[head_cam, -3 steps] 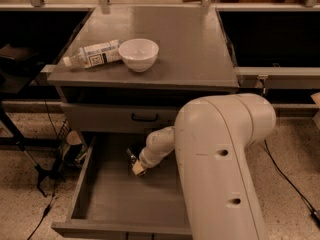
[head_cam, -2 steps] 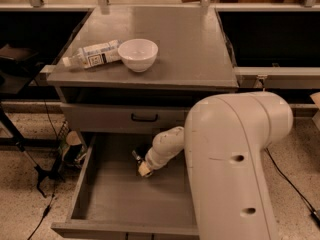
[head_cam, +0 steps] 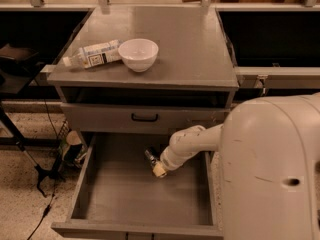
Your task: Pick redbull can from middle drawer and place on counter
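White arm (head_cam: 272, 169) bent, forearm (head_cam: 189, 144) reaching left; gripper (head_cam: 152, 159) low at its tip

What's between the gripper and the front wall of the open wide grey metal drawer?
Nothing: bare flat grey floor of the wide grey metal middle drawer, in the camera view. The gripper is over its back half.

the flat, scuffed grey metal table (head_cam: 200, 54) on top of the drawer cabinet fills the upper middle of the frame. on its left part a clear plastic bottle (head_cam: 92, 55) with a white label lies on its side. a round white bowl (head_cam: 138, 54) stands upright just to the right of it. the jaws are at lower centre, down inside the open grey drawer (head_cam: 125, 199).
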Action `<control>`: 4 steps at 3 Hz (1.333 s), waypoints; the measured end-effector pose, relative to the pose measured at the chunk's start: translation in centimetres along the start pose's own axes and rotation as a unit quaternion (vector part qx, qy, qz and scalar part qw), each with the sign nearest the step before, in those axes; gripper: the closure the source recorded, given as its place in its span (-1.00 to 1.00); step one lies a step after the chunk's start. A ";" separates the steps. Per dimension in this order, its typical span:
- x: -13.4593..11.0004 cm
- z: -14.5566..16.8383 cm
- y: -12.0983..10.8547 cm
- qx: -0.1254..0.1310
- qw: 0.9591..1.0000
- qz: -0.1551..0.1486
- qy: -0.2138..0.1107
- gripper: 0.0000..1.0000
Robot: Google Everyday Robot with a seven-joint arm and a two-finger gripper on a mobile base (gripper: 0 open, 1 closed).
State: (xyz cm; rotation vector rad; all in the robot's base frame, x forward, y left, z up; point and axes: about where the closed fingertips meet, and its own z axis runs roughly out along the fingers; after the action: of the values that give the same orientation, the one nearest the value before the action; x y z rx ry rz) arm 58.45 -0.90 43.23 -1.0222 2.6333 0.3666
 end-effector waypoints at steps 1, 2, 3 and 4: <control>1.9 -2.9 -0.6 -0.001 1.000 -0.021 0.015 1.00; 3.8 -6.3 -0.9 -0.003 0.998 -0.047 0.031 1.00; 5.9 -11.0 -1.6 0.000 0.997 -0.069 0.042 1.00; 7.7 -16.8 -2.7 0.018 0.995 -0.086 0.055 1.00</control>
State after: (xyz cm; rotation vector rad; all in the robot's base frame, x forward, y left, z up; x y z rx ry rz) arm 51.88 -13.16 55.65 -1.2794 2.6107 0.2307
